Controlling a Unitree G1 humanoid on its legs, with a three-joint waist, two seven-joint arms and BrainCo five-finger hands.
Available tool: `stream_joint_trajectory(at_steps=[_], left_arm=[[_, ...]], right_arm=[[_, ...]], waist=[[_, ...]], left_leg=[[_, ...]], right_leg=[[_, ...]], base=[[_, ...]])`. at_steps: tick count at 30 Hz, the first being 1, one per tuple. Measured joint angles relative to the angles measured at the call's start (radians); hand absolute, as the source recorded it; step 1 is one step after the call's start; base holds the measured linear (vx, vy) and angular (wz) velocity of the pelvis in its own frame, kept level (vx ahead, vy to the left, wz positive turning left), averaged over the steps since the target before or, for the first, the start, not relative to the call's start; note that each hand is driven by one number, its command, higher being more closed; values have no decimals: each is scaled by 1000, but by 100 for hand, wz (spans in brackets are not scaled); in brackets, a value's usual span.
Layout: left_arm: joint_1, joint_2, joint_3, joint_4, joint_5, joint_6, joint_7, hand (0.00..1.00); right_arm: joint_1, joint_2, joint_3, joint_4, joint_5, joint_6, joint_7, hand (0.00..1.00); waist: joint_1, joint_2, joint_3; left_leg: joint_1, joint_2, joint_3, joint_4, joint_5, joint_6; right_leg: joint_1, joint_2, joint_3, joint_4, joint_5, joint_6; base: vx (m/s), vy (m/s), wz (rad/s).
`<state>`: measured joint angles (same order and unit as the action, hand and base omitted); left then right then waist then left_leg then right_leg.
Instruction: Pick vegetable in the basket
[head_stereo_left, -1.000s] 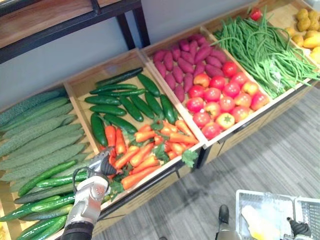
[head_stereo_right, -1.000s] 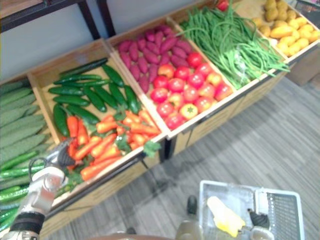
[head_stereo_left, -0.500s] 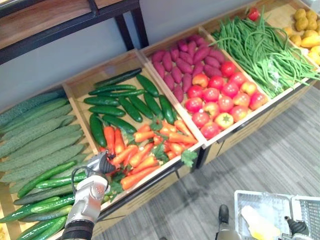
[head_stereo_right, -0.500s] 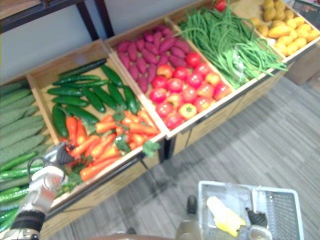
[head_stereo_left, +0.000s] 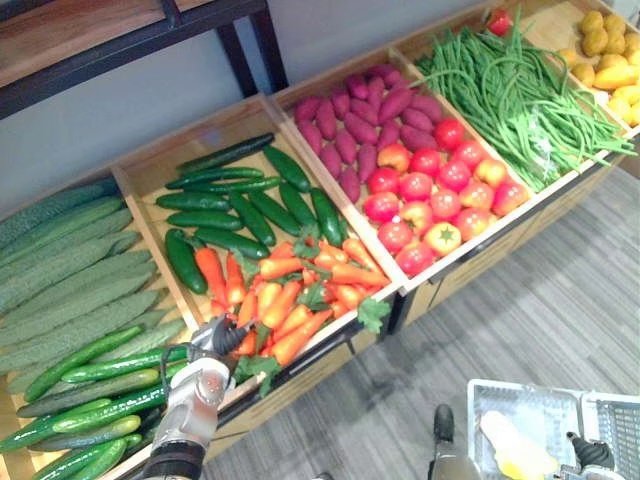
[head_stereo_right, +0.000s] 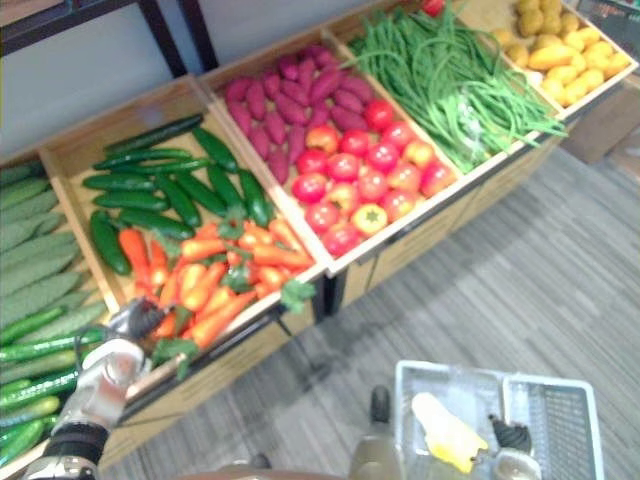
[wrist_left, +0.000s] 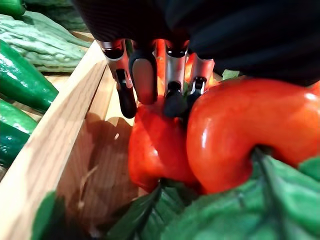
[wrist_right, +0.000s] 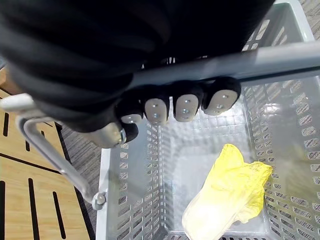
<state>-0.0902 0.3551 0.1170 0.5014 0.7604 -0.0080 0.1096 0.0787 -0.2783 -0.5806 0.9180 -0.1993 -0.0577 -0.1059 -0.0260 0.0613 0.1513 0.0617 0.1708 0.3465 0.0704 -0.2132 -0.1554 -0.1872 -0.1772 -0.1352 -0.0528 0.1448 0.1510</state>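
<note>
My left hand (head_stereo_left: 200, 375) is at the front left corner of the wooden crate of orange carrots (head_stereo_left: 290, 300). In the left wrist view its dark fingertips (wrist_left: 175, 102) curl down onto a glossy orange-red carrot (wrist_left: 155, 145) and pinch its top, with green leaves beside it. My right hand (wrist_right: 185, 105) is shut round the grey handle (wrist_right: 280, 60) of a grey plastic basket (head_stereo_left: 475, 400) held low at the right. A pale yellow cabbage (wrist_right: 230, 192) lies inside the basket.
A wooden divider (wrist_left: 55, 150) runs close beside the held carrot. Neighbouring crates hold dark cucumbers (head_stereo_left: 240, 200), bumpy green gourds (head_stereo_left: 70, 280), purple sweet potatoes (head_stereo_left: 360, 130), tomatoes (head_stereo_left: 430, 200), green beans (head_stereo_left: 510, 80) and yellow produce (head_stereo_left: 610, 50). Grey floor lies in front.
My left hand's fingers have curled down from straight onto the carrot at the crate's front corner. The head camera has shifted a little. The right hand has kept its hold.
</note>
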Motion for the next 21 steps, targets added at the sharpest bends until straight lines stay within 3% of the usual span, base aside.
stream_joint_trajectory(at_steps=[9, 16, 21], left_arm=[[51, -5, 3, -103, 0, 20, -14, 100], [98, -3, 20, -384, 0, 17, -36, 100], [100, 1, 46, -459, 0, 12, -36, 100]], right_arm=[[1, 2, -1, 1, -3, 2, 2, 100], [1, 4, -23, 3, -38, 2, 7, 100], [2, 4, -31, 3, -38, 2, 8, 100]], waist=[[0, -8, 5], [2, -7, 5], [3, -6, 2]], left_leg=[[18, 0, -2, 0, 0, 0], [29, -2, -30, 0, 0, 1], [29, -7, -40, 0, 1, 1]], right_leg=[[19, -1, -3, 0, 0, 0], [48, -9, -28, 0, -1, -1], [54, -16, -34, 0, 0, 0]], base=[[-21, -40, 1], [-24, -35, 10], [-47, -30, 6]])
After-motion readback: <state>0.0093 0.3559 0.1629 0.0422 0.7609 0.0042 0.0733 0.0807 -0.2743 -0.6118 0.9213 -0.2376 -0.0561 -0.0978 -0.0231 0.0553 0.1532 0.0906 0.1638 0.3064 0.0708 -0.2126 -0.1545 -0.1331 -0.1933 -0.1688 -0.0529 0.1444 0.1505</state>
